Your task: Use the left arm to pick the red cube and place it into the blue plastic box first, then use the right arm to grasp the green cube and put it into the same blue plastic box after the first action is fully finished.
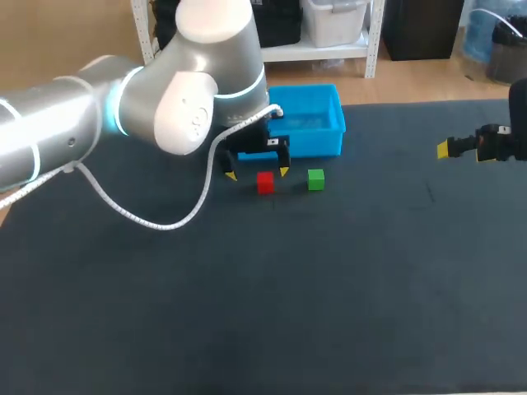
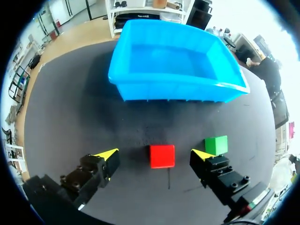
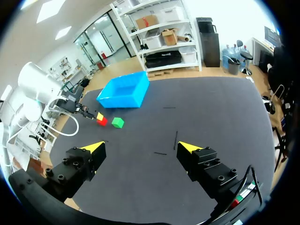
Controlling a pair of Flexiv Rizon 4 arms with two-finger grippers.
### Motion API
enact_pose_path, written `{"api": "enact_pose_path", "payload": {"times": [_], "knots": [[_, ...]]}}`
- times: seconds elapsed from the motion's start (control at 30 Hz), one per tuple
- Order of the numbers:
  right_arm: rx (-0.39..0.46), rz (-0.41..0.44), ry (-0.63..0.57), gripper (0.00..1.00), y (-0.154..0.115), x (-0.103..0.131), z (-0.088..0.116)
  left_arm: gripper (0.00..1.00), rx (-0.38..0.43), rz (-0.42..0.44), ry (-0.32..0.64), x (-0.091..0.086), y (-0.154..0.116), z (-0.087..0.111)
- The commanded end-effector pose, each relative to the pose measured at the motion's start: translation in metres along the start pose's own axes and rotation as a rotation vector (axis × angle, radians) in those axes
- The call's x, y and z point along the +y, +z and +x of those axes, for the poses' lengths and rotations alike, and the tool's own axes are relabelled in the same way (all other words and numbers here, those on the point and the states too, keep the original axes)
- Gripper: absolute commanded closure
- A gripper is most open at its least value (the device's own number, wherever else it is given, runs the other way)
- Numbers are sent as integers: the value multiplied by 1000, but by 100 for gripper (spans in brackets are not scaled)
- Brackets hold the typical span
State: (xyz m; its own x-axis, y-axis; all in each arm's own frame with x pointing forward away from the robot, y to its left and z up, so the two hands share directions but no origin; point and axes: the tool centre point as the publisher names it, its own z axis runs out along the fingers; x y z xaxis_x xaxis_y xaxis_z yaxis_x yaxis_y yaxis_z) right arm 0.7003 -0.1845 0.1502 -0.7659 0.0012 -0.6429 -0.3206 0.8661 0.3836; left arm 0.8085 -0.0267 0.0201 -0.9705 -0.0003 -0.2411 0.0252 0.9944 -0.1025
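Note:
The red cube (image 1: 264,182) (image 2: 162,156) lies on the dark table just in front of the blue plastic box (image 1: 317,123) (image 2: 178,86). My left gripper (image 1: 257,172) (image 2: 157,154) hangs open over it, a yellow-tipped finger on each side, neither touching. The green cube (image 1: 315,179) (image 2: 216,145) sits just right of the red one, beside the left gripper's finger. The box looks empty. My right gripper (image 1: 445,150) (image 3: 140,147) stands open at the table's right side, holding nothing, with both cubes (image 3: 101,121) (image 3: 117,123) and the box (image 3: 124,91) far ahead of it.
A white cable (image 1: 148,216) loops down from my left arm over the table. The dark table surface (image 1: 329,288) stretches bare toward the front and between the two arms.

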Motion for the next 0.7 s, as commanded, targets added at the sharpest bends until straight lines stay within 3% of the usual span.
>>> {"api": "enact_pose_path", "payload": {"times": [0.03, 0.7], "knots": [[1, 0, -1, 0, 0, 0, 0, 0, 15, -4, -13, -4, 10, -8], [1, 0, -1, 0, 0, 0, 0, 0, 13, -55, -16, -9, 26, -4]]}}
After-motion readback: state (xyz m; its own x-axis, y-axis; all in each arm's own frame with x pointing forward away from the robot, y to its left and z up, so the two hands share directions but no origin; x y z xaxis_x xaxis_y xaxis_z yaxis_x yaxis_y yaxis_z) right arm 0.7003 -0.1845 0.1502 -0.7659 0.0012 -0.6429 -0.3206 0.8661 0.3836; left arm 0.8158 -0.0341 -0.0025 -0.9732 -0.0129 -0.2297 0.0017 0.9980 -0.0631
